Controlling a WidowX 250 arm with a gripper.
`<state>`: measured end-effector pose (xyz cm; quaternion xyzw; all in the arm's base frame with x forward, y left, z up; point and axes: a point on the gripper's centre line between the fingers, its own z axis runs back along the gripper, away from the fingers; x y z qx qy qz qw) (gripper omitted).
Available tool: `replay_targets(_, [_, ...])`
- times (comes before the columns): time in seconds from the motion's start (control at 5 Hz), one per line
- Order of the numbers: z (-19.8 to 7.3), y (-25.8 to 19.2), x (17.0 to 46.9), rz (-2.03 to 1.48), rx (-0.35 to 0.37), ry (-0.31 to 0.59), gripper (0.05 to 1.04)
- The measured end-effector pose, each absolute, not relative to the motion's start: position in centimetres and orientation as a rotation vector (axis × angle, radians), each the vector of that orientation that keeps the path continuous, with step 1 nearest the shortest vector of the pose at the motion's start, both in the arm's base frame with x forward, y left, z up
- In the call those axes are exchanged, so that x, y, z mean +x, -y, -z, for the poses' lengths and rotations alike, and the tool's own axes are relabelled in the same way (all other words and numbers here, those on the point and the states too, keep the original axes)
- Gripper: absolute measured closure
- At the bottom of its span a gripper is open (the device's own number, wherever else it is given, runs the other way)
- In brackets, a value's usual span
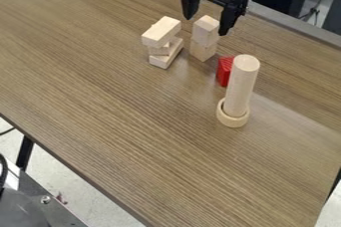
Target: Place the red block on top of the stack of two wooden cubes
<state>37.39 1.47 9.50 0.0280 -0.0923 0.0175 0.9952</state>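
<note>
"Is the claw (206, 25) holding anything?"

"No, its fingers are apart, near the two-block tower (204, 49) by the red block (224, 71). If one bumps it, the top could fall."

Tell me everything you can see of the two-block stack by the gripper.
The two-block stack is two pale, plain, squarish blocks that look like bare wood, one on the other, edges not quite lined up. It stands upright on the table, between the jumbled wooden stack and the red block. The open gripper hangs close by; whether a fingertip touches it, I can't tell.
</note>
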Motion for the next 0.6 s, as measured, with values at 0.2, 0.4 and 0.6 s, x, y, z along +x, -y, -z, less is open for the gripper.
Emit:
replay_targets(0.2, [-9.2,-0.5,37.3,-0.072,0.073,0.195,0.084])
replay_targets(0.4, [-9.1,0.3,36.9,-0.144,0.07,0.232,0.084])
replay_targets(0.6, [-8.5,0.9,36.6,-0.253,0.053,0.271,0.084])
